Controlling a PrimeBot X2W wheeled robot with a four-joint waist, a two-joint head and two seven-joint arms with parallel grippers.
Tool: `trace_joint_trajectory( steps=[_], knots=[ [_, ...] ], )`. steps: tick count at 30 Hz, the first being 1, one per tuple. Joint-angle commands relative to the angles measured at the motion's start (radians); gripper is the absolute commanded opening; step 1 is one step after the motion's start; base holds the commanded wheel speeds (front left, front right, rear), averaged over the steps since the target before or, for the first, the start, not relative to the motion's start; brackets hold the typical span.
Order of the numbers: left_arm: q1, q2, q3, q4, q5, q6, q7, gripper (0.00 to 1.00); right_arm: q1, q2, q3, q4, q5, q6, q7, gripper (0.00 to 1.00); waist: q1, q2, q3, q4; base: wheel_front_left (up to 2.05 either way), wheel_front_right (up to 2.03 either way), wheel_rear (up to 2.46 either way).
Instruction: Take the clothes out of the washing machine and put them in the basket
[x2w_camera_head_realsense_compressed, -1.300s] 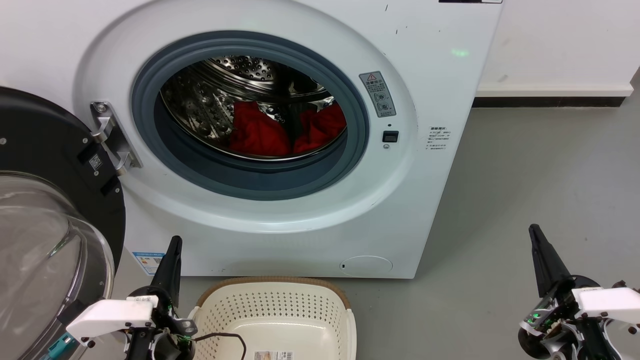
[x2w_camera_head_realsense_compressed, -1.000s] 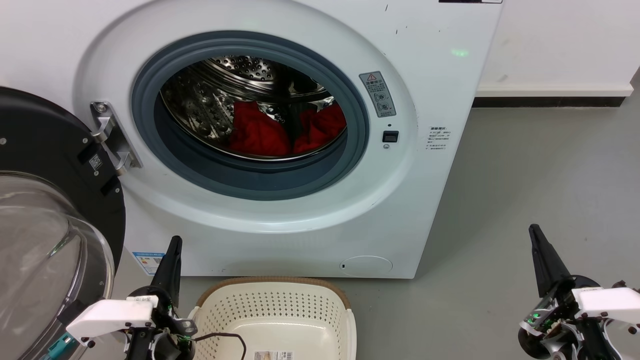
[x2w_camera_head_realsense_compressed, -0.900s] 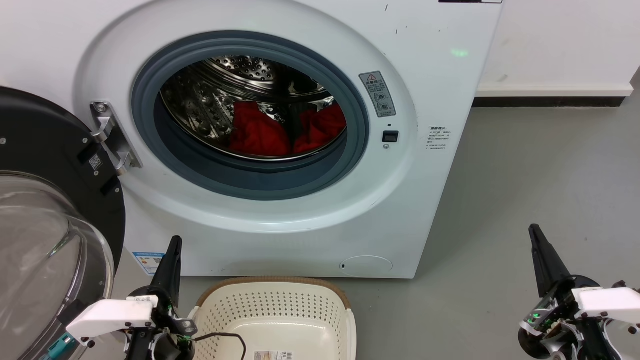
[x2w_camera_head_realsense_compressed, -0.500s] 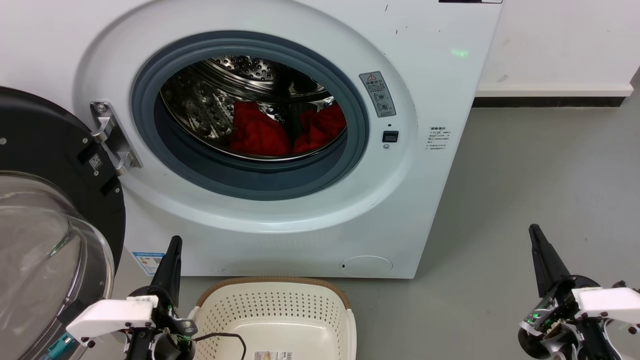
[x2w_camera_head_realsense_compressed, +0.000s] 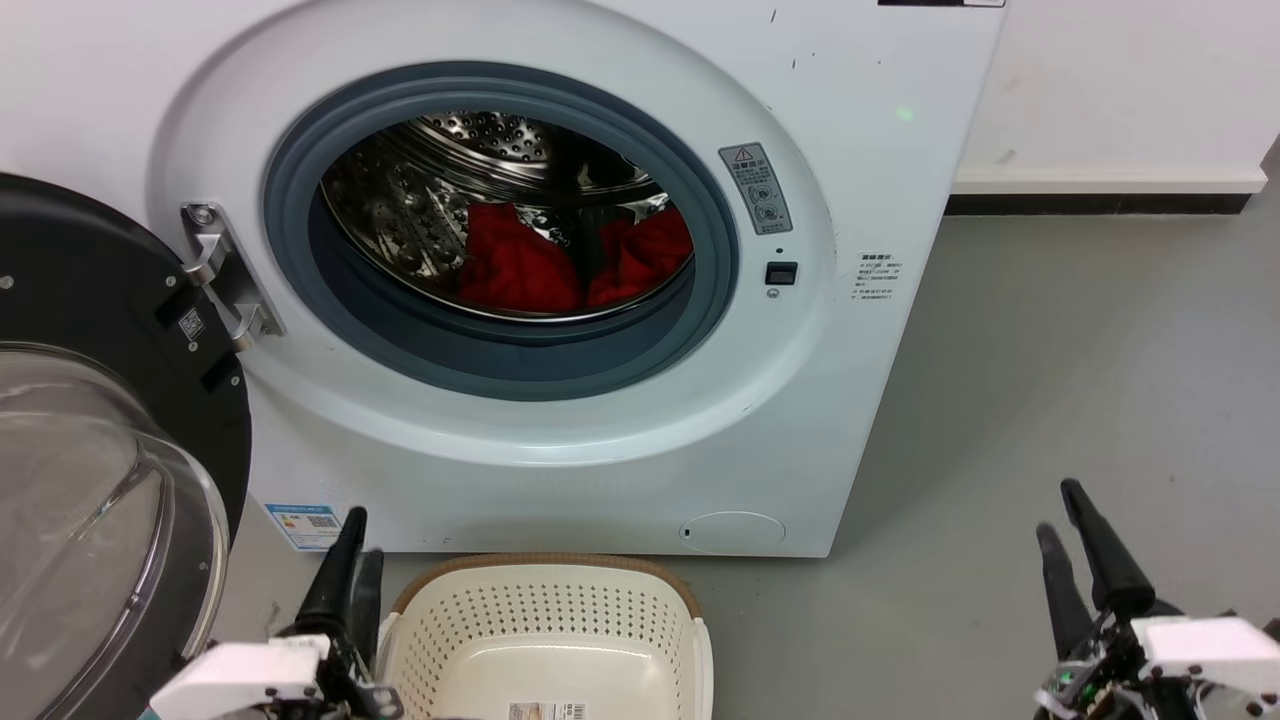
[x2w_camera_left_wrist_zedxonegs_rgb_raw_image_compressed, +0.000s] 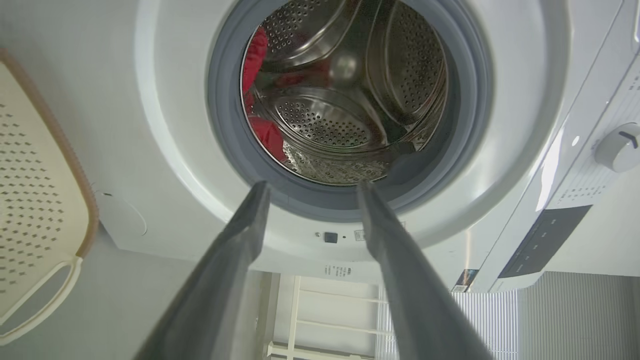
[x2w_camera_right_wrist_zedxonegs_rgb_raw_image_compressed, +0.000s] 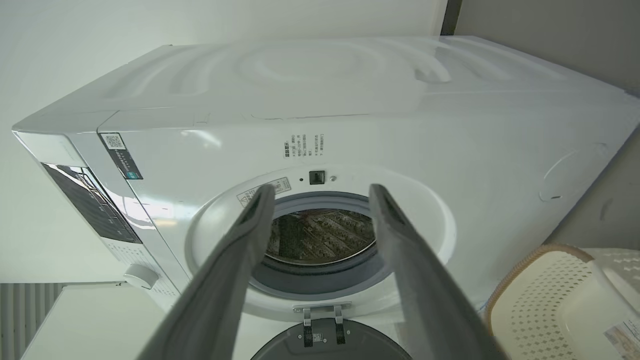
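The left claw (x2w_camera_head_realsense_compressed: 361, 535) sits low, just beside the basket (x2w_camera_head_realsense_compressed: 545, 561), its two dark fingers (x2w_camera_head_realsense_compressed: 340, 572) parted and empty; the right claw (x2w_camera_head_realsense_compressed: 1058, 507) hangs over the grey floor (x2w_camera_head_realsense_compressed: 1050, 350) well to the right, also spread and empty. The cream basket stands empty of clothes on the floor in front of the white washing machine (x2w_camera_head_realsense_compressed: 860, 180), its door (x2w_camera_head_realsense_compressed: 90, 280) swung wide. The red clothes (x2w_camera_head_realsense_compressed: 520, 268) lie low in the steel drum (x2w_camera_head_realsense_compressed: 400, 210), so the reach-in step seems just starting: an arm must rise through the porthole (x2w_camera_head_realsense_compressed: 500, 365) and close on fabric.
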Motion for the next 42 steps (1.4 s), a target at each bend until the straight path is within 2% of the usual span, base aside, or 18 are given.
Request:
trace_joint_trajectory(
  steps=[1,8,17,24,34,37,42],
  knots=[
    [0.012,-0.001,-0.001,0.009,0.002,0.0,-0.002,1.0,0.012,0.0,0.001,0.008,-0.001,0.0,-0.003,1.0,0.0,-0.0001,0.001,0.0,0.0,0.0,0.0],
    [0.021,0.0,-0.005,-0.015,0.022,0.0,-0.034,1.0,0.019,0.0,0.009,-0.004,-0.015,0.0,-0.034,1.0,0.0,-0.0001,0.001,-0.001,0.0,0.0,0.0],
    [0.031,0.0,0.014,-0.036,0.082,0.0,-0.077,1.0,0.023,0.0,-0.004,-0.005,-0.09,0.0,-0.077,1.0,0.0,-0.0001,0.003,-0.002,0.0,0.0,0.0],
    [0.029,0.001,0.055,-0.04,0.148,-0.001,-0.107,1.0,0.004,0.0,-0.044,0.016,-0.248,0.0,-0.108,1.0,0.0,-0.0001,0.005,-0.004,0.0,0.0,0.0],
    [0.012,0.001,0.144,-0.084,0.346,0.001,-0.147,1.0,0.007,0.0,-0.046,-0.111,-0.617,0.0,-0.148,1.0,0.0,-0.0001,0.01,-0.004,0.0,0.0,0.0],
    [0.004,0.002,0.171,-0.13,0.43,0.026,-0.158,1.0,0.006,0.0,-0.041,-0.155,-0.718,0.0,-0.159,1.0,0.0,-0.0001,0.012,-0.004,0.0,0.0,0.0],
    [0.011,0.002,0.157,-0.215,0.536,0.072,-0.176,1.0,0.002,0.0,-0.037,-0.222,-0.862,0.0,-0.177,1.0,0.0,-0.0001,0.017,-0.003,0.0,0.0,0.0]
  ],
)
